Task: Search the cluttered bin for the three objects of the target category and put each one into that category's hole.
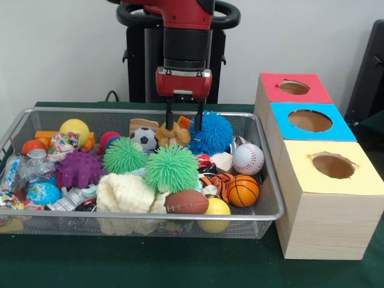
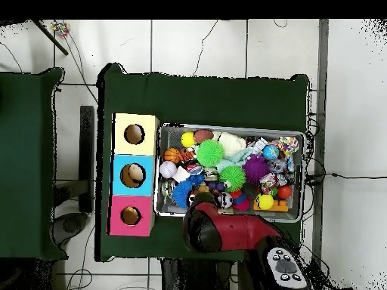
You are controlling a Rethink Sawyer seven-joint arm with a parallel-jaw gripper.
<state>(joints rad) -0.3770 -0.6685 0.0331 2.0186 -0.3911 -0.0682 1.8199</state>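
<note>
Front view: gripper (image 1: 184,117) straddles the tan-brown plush (image 1: 173,135), fingers parted; plush's orientation unclear.

The room is evenly and softly lit, bright enough with no hard shadows. The white wall (image 1: 72,54) behind looks flat and pale. A faint sheen sits on the wire basket (image 1: 264,180) rim. From above, the pale floor tiles (image 2: 196,45) look nearly washed out.

Wire-mesh bin (image 1: 264,213), tan plush (image 1: 173,135) at far side, striped plush (image 1: 214,182) seemingly half-buried, red-surround hole (image 1: 294,87)
</note>
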